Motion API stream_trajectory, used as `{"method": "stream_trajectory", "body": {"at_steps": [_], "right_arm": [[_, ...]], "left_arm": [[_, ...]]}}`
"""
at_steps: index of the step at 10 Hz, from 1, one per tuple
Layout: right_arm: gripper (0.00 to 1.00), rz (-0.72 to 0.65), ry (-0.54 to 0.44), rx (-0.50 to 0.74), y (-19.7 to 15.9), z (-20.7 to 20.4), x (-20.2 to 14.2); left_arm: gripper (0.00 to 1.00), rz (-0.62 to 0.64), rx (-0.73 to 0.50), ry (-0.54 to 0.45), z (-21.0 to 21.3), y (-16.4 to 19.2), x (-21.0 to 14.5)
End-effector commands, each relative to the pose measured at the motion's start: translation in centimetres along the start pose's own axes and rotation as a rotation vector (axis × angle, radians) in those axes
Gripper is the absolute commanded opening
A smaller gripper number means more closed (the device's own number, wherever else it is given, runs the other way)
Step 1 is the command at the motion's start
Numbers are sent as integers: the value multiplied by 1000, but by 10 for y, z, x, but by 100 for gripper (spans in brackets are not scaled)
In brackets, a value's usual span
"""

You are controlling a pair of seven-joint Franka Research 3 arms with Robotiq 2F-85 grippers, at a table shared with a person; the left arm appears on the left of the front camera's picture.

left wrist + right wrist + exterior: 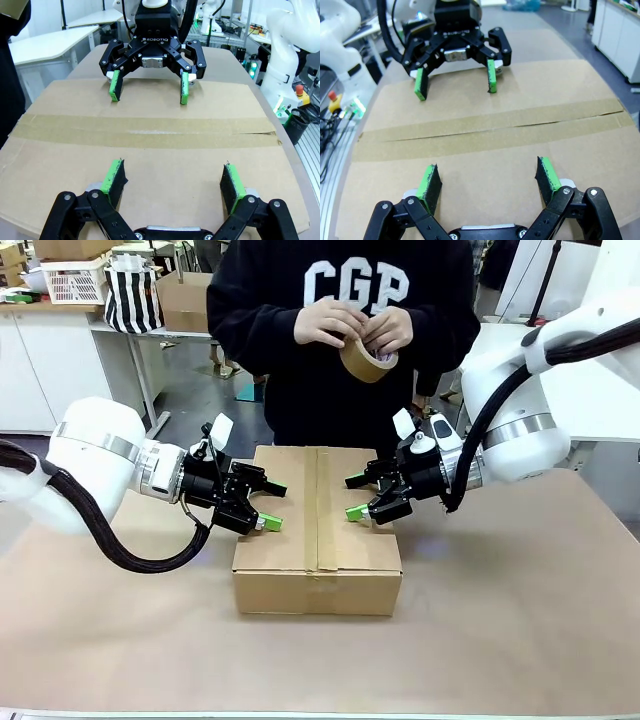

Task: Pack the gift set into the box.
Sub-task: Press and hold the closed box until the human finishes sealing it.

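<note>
The box (318,580) lies closed in the middle of the table, its top flaps joined by a strip of brown tape (318,502). The gift set is hidden. My left gripper (272,506) is open over the box's left half, fingertips at or just above the top flap. My right gripper (354,497) is open over the right half, facing it. In the left wrist view my left gripper (172,175) rests low over the cardboard, with the tape (145,131) and right gripper (149,92) beyond. The right wrist view mirrors this: right gripper (487,175), tape (485,131), left gripper (455,85).
A person stands at the far side holding a roll of brown tape (366,360) in both hands above the box. Brown paper covers the table (520,620). Behind at left are a striped bag (133,295), a small carton (185,302) and a white basket (75,280).
</note>
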State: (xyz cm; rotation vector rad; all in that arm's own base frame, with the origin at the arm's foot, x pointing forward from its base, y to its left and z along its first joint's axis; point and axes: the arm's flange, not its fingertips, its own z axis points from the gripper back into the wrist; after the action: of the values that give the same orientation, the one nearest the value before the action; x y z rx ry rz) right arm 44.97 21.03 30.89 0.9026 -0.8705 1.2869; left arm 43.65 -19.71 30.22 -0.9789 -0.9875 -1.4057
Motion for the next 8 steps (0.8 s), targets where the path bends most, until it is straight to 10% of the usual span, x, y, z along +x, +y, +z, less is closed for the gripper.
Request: {"method": "stream_trajectory", "body": {"at_steps": [1,8], "right_arm": [[100,2,3,-2,0,0,-2],[100,2,3,-2,0,0,-2]], "left_arm": [[100,8,-5,-7,1,-1,-2],[100,8,-5,-7,1,-1,-2]]}}
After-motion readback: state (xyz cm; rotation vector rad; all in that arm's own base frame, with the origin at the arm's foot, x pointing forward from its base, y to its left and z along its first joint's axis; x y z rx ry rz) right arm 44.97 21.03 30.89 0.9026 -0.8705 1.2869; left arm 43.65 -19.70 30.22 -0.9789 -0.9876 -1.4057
